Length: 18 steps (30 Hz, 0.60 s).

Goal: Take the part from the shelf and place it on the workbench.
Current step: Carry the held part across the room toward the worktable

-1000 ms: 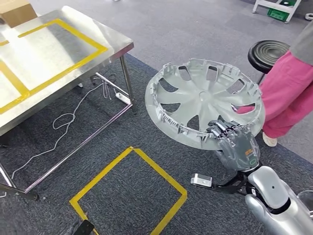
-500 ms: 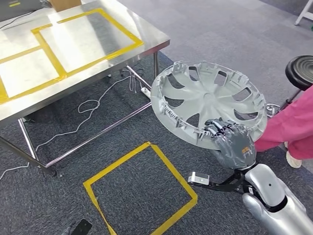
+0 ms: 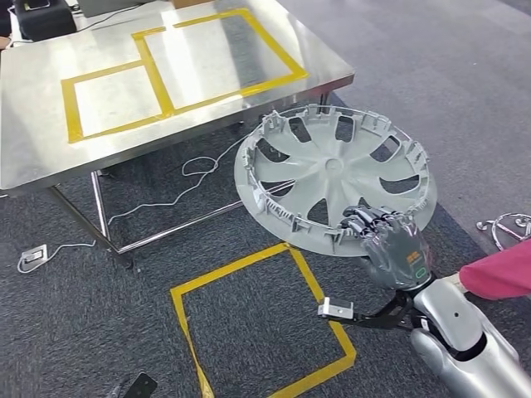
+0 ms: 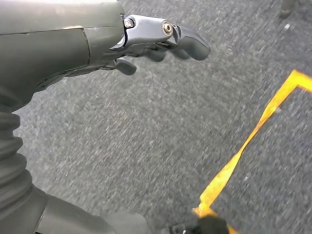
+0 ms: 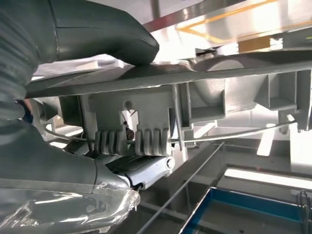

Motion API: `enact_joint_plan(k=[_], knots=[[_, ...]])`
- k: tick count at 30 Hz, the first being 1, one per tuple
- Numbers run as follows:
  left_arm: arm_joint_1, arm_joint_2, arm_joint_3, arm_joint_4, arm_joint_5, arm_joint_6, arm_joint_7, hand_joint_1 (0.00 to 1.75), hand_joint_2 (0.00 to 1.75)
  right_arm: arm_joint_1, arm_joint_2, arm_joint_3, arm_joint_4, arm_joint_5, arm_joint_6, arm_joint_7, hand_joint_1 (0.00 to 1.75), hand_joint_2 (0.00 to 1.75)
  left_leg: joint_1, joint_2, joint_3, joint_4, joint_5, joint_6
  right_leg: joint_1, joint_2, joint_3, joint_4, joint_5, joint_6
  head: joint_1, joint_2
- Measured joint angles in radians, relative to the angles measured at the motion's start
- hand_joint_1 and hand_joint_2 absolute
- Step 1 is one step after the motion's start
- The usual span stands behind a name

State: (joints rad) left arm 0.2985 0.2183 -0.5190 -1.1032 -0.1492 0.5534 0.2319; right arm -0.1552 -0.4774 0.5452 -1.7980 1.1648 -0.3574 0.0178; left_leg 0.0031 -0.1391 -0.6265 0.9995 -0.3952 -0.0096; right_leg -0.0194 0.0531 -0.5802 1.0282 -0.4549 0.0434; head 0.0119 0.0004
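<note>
Wheel cover point(image 3: 332, 174) in right robot hand point(image 3: 392, 245)

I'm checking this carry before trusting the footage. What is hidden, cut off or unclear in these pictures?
- Head view: the right hand grips the wheel cover; the rim hides its thumb.
- Head view: the workbench is cut off at the top and left edges.
- Head view: a person's pink trouser leg is cut off at the right edge.
- Left wrist view: the left hand hangs over carpet; yellow tape is blurred.
</note>
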Motion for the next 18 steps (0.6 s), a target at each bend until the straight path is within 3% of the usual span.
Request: enact_joint_plan(k=[2,3,4,6,7,8,10,12,16,18], knots=[[0.002,0.001,-0.001,0.000,0.000,0.001,0.000,0.00,1.75,-0.002,0.002,0.000,0.000,0.000,0.000,0.000,1.75,1.75,-0.004,0.059,-0.025,0.047,-0.031,-0.011,0.000,-0.027,0.002,-0.004,0.003,-0.015,-0.007,0.000],[0.000,0.001,-0.001,0.000,0.000,0.001,0.000,0.00,1.75,-0.002,0.002,0.000,0.000,-0.001,0.000,0.000,1.75,1.75,-0.006,0.095,-0.051,0.101,-0.061,-0.015,0.002,-0.041,0.002,-0.005,0.002,-0.020,-0.011,0.000],[-0.003,0.002,-0.001,0.000,0.001,0.002,0.000,0.00,1.75,-0.002,0.002,0.000,0.001,-0.001,0.000,0.000,1.75,1.75,-0.005,0.116,-0.084,0.169,-0.094,-0.018,0.004,-0.056,0.002,-0.005,0.001,-0.024,-0.014,0.000],[-0.004,0.000,-0.001,0.000,0.002,0.002,0.000,0.00,1.75,-0.003,0.002,0.000,0.003,-0.002,0.000,0.001,1.75,1.75,-0.002,0.126,-0.133,0.274,-0.130,-0.021,0.006,-0.085,0.002,-0.005,-0.001,-0.027,-0.014,0.000],[-0.003,0.000,-0.001,0.000,0.004,0.003,0.000,0.00,1.75,-0.003,0.003,0.000,0.004,-0.003,0.001,0.001,1.75,1.75,-0.001,0.127,-0.134,0.278,-0.121,-0.021,0.007,-0.098,0.003,-0.005,-0.001,-0.028,-0.014,0.000],[-0.002,0.000,-0.001,0.000,0.007,0.003,-0.002,0.00,1.75,-0.003,0.003,0.000,0.005,-0.007,0.001,0.001,1.75,1.75,-0.001,0.128,-0.114,0.244,-0.097,-0.019,0.007,-0.106,0.003,-0.005,-0.002,-0.027,-0.013,0.000],[-0.001,0.000,-0.001,0.000,0.011,0.005,-0.007,0.00,1.75,-0.005,0.004,0.001,0.006,-0.019,0.002,-0.002,1.75,1.75,-0.002,0.137,-0.038,0.109,-0.039,-0.013,0.010,-0.120,0.005,-0.004,-0.005,-0.022,-0.014,0.000],[-0.001,0.000,-0.001,0.000,0.012,0.006,-0.012,0.00,1.75,-0.010,0.005,0.001,0.006,-0.034,0.006,-0.005,1.75,1.75,-0.004,0.146,0.014,0.013,-0.015,-0.006,0.015,-0.130,0.004,-0.002,-0.007,-0.014,-0.013,0.000],[0.002,0.000,-0.001,0.000,0.015,0.008,-0.015,0.00,1.75,-0.016,0.006,0.002,0.008,-0.043,0.016,-0.010,1.75,1.75,-0.005,0.147,0.020,-0.005,-0.014,-0.007,0.019,-0.132,0.006,-0.007,-0.004,-0.019,-0.012,0.000],[0.001,0.000,-0.001,0.000,0.015,0.009,-0.015,0.00,1.75,-0.017,0.006,0.004,0.008,-0.044,0.020,-0.012,1.75,1.75,-0.006,0.147,0.019,-0.005,-0.014,-0.003,0.018,-0.131,0.009,-0.015,0.000,-0.012,-0.012,0.000]])
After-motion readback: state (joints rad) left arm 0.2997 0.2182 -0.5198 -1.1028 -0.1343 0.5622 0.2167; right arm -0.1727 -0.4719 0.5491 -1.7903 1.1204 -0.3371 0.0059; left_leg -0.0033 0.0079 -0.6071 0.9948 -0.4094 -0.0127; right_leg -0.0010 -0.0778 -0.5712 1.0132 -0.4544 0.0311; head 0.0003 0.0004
